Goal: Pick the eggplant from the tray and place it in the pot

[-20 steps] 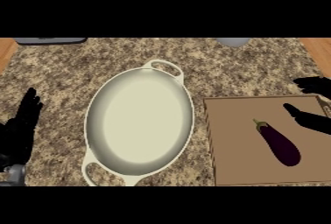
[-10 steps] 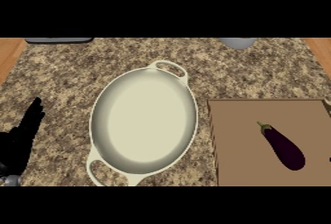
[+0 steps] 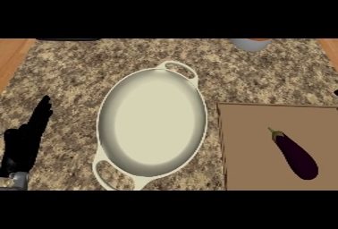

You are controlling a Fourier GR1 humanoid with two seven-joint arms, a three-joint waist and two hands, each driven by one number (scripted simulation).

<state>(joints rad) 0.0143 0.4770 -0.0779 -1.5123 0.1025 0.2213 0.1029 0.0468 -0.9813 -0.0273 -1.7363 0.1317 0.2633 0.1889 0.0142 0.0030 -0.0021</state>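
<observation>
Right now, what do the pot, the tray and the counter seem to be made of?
Pot: probably enamelled metal, cream with a soft sheen on its inner wall. Tray: looks like matte wood or board, flat plain brown. Counter: likely granite, speckled brown and grey.

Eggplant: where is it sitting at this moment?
In the head view the eggplant lies on the brown tray at the lower right, stem end toward the upper left. The cream oval pot is to its left, not touching it.

Speckled granite counter [image 3: 73, 76], wooden edges [image 3: 13, 56]
</observation>
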